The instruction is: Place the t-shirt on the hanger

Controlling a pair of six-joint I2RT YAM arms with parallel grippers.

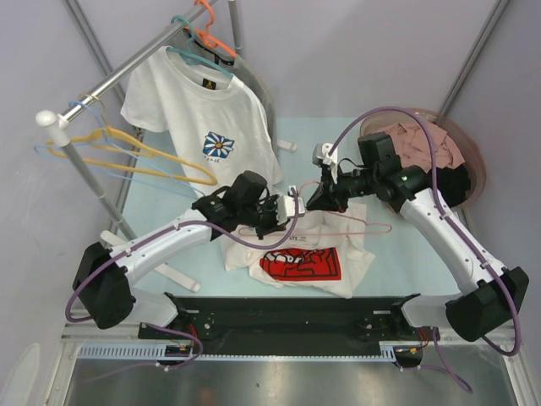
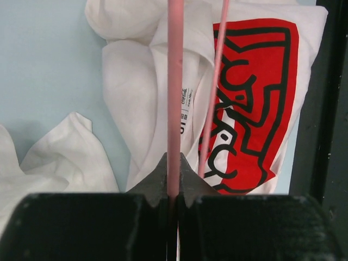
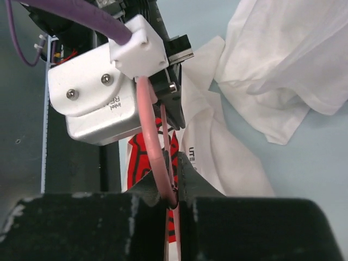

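Note:
The white t-shirt (image 1: 304, 254) with the red chest print lies crumpled on the table, print up; it also shows in the left wrist view (image 2: 255, 81) and in the right wrist view (image 3: 217, 147). The pale-pink hanger (image 1: 376, 225) is held just above it by both grippers, close together. My left gripper (image 1: 294, 211) is shut on a straight bar of the hanger (image 2: 174, 98), its jaws (image 2: 173, 166) pinching it. My right gripper (image 1: 313, 200) is shut on the curved hook (image 3: 148, 136), its jaws (image 3: 176, 185) closed round it.
A clothes rack (image 1: 127, 68) at the back left holds a daisy-print t-shirt (image 1: 207, 106) on a teal hanger and loose yellow (image 1: 152, 152) and orange hangers. A round basket (image 1: 461, 152) of pink clothes stands at the back right. A black rail (image 1: 287, 309) runs along the near edge.

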